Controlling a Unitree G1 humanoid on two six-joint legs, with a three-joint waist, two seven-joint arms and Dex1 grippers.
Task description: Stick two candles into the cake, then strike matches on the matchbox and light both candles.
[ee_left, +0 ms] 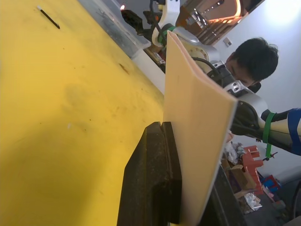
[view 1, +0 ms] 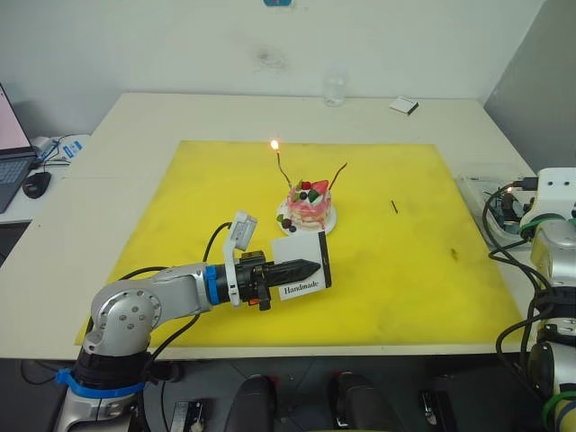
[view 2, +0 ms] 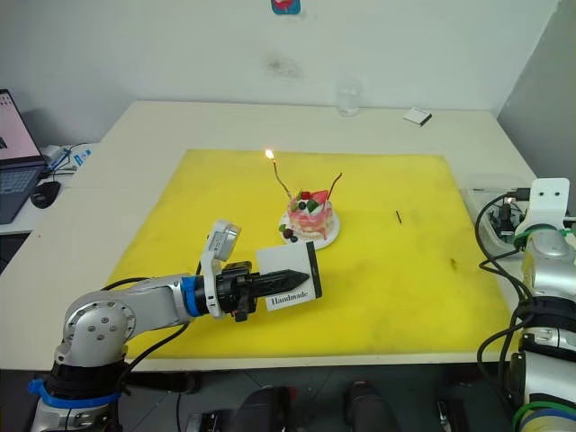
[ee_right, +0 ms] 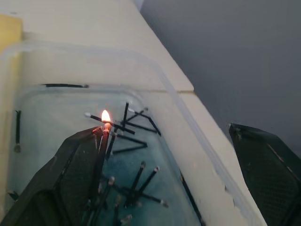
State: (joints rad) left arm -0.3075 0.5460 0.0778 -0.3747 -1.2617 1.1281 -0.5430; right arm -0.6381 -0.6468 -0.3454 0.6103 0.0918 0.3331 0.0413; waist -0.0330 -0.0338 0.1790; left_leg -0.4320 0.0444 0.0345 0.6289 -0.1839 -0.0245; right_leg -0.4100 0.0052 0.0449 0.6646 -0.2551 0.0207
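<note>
The cake (view 1: 307, 205) sits on its small white plate mid-mat. Two candles stand in it: the tan one (view 1: 284, 171) burns with a small flame, the red one (view 1: 337, 175) is unlit. My left gripper (view 1: 311, 267) is shut on the matchbox (view 1: 301, 248), held on edge just in front of the cake. One match (view 1: 394, 206) lies on the mat to the right. My right gripper (ee_right: 164, 133) is open over a clear tray (ee_right: 141, 59). A burning match (ee_right: 102, 141) leans along one of its fingers (ee_right: 70, 179).
The yellow mat (view 1: 180, 234) covers the table's middle. Several spent matches lie in the clear tray (view 1: 477, 184) at the right edge. A glass (view 1: 335, 90) and a small white box (view 1: 404, 105) stand at the back. A laptop (view 1: 7, 144) is far left. A person (ee_left: 249, 56) is past the table's right edge, behind my right arm.
</note>
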